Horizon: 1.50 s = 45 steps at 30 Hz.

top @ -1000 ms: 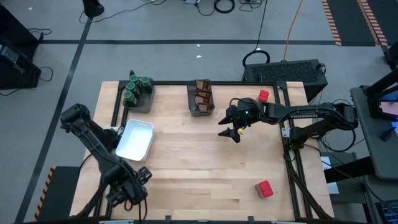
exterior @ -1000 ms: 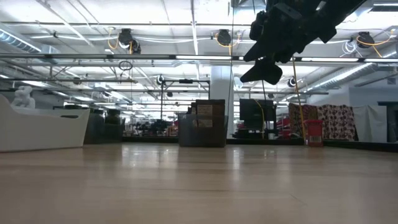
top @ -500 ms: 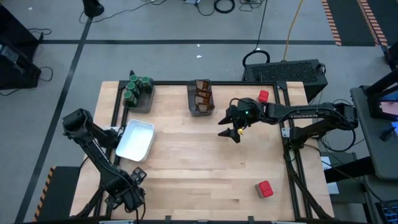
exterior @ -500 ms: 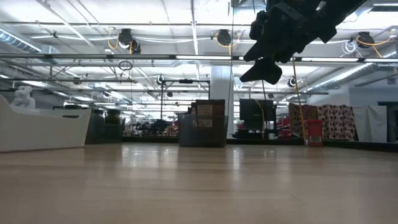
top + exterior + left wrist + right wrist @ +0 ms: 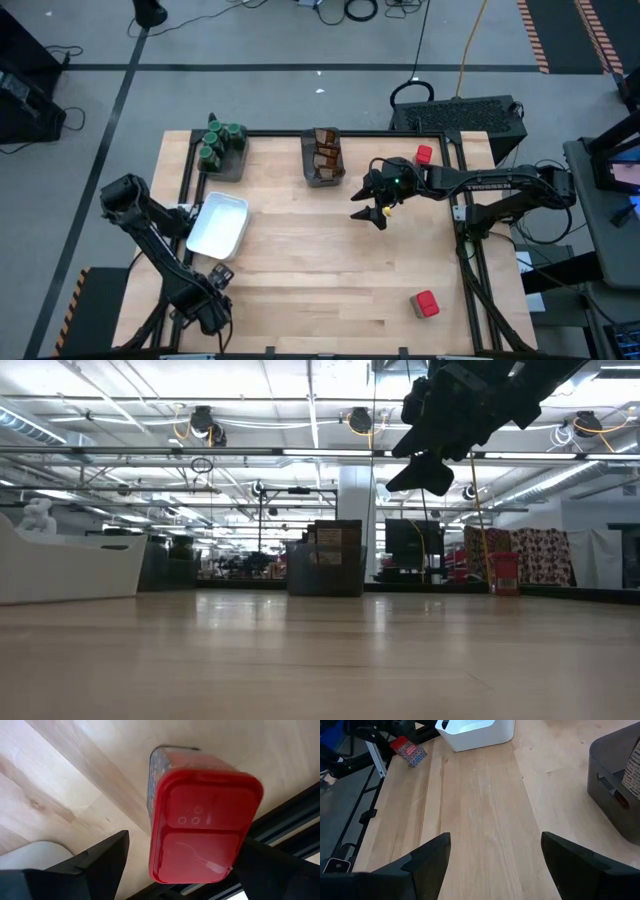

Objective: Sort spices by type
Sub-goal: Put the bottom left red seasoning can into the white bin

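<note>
Poised over a red container (image 5: 200, 825) at the table's near-left edge with left gripper (image 5: 210, 300) fingers apart, right gripper (image 5: 372, 212) also apart mid-table; next, by judgement: lower, clamp, carry off.

Green-lidded jars (image 5: 221, 141) and brown packets (image 5: 324, 155) sit binned; red containers (image 5: 427, 304) lie scattered on the table.

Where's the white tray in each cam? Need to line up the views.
High view: white tray on the table's left part, beside the left arm.
Low view: tray at the far left edge.
Right wrist view: tray at top middle.
Left wrist view: a pale corner at lower left may be it; cannot tell.
Shared landmark: dark grey bin holding brown packets.
</note>
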{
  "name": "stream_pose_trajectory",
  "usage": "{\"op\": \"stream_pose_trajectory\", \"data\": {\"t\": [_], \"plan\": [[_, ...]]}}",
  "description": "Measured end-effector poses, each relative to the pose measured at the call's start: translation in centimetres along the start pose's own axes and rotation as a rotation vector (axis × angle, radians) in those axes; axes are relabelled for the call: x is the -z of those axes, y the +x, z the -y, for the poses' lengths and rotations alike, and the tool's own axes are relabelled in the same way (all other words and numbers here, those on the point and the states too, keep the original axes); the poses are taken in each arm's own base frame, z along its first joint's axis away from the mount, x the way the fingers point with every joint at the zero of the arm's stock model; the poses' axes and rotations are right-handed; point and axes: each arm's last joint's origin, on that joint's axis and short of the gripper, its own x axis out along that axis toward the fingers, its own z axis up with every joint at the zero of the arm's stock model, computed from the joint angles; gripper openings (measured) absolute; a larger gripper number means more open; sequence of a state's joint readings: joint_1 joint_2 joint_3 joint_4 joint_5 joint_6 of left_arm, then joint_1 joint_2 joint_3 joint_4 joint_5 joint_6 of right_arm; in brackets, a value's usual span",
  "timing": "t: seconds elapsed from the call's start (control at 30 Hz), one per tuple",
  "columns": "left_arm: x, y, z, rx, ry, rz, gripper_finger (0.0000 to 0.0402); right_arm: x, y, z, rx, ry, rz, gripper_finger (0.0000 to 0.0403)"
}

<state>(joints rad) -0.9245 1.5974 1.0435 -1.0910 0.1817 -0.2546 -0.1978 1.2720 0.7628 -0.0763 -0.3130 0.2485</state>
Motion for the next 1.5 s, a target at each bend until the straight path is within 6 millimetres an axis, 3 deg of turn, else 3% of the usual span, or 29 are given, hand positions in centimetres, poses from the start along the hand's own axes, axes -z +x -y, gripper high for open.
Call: {"op": "stream_pose_trajectory", "data": {"t": [0.27, 0.57, 0.63, 0.77, 0.93, 1.2, 1.37, 1.5], "plan": [[0.0, 0.1, -0.1, 0.000, 0.005, 0.003, 0.0320, 0.0, 0.0, 0.0, 0.000, -0.002, 0.000, 0.0293], [0.0, 0.0, 0.0, -0.001, 0.004, 0.007, 0.0224, 0.0, 0.0, 0.0, 0.000, -0.007, 0.001, 0.0293], [-0.1, -0.5, -0.1, 0.006, -0.001, 0.034, 0.0223, 0.0, 0.0, 0.0, 0.000, -0.007, 0.001, 0.0293], [0.0, -2.5, -0.7, -0.015, -0.059, 0.121, 0.0223, 0.0, 0.0, 0.0, 0.000, -0.007, 0.001, 0.0293], [0.3, -6.9, -2.2, -0.110, -0.137, 0.306, 0.0223, 0.0, 0.0, 0.0, 0.000, -0.007, 0.001, 0.0293], [2.4, -14.8, -7.8, -0.395, -0.351, 0.481, 0.0223, 0.0, 0.0, 0.0, 0.000, -0.007, 0.001, 0.0293], [4.6, -18.2, -11.2, -0.425, -0.367, 0.481, 0.0223, 0.0, 0.0, 0.0, 0.000, -0.007, 0.001, 0.0293], [6.8, -18.7, -13.2, -0.340, -0.377, 0.359, 0.0223, 0.0, 0.0, 0.0, 0.000, -0.003, 0.000, 0.0293]]}}
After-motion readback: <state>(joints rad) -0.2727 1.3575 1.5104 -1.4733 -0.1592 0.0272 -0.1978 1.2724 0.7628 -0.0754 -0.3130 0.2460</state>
